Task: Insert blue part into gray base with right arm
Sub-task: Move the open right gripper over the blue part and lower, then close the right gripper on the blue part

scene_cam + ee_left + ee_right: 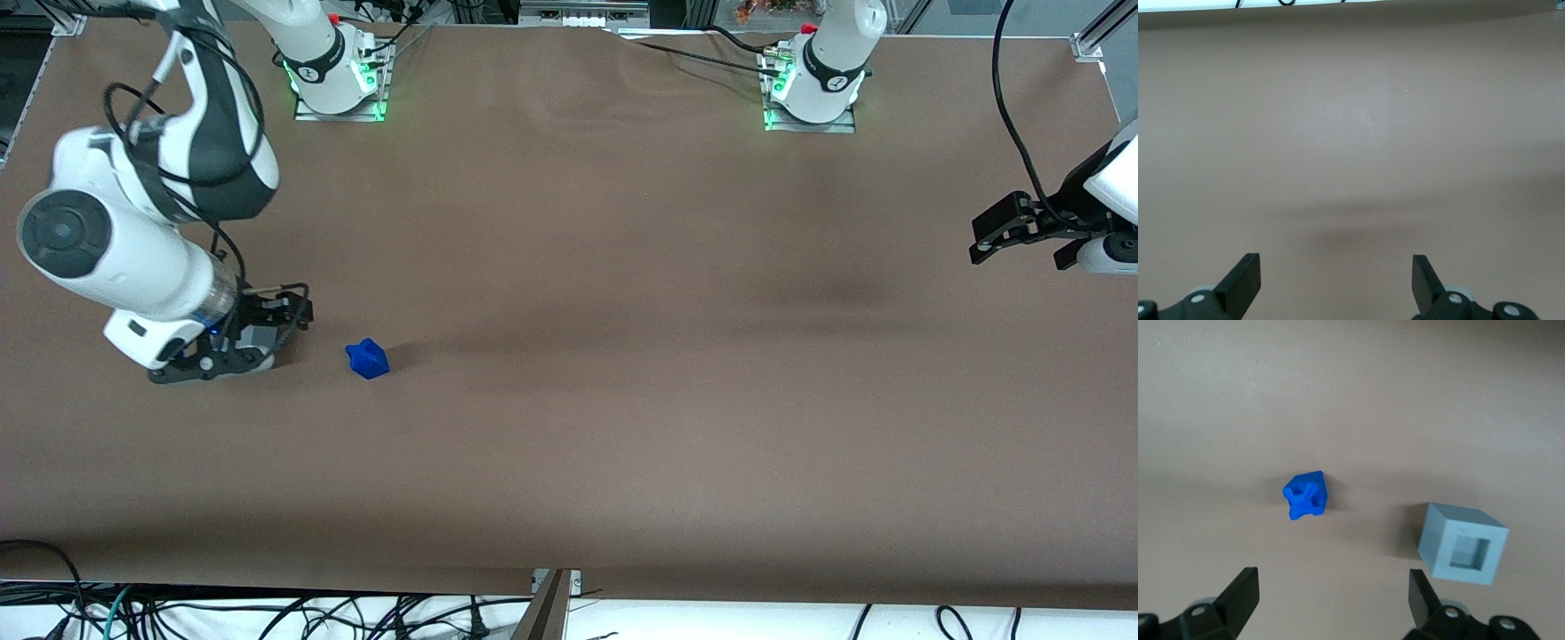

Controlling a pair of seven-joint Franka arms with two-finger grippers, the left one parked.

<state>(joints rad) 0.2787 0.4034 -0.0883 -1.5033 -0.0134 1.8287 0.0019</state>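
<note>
The blue part [367, 358] [1306, 497] lies alone on the brown table, toward the working arm's end. The gray base [1463, 544] is a light-gray cube, and its square recess faces the wrist camera. It rests on the table well below the fingertips and a short way from the blue part. In the front view the gripper mostly hides the base. My right gripper [277, 338] [1331, 588] hangs high over the table, pointing at the blue part. It is open, with nothing between its fingers. It touches neither piece.
Two arm mounts [338, 89] [811, 93] stand along the table edge farthest from the front camera. Cables [267, 613] lie below the near edge. The brown table [622, 356] stretches on toward the parked arm's end.
</note>
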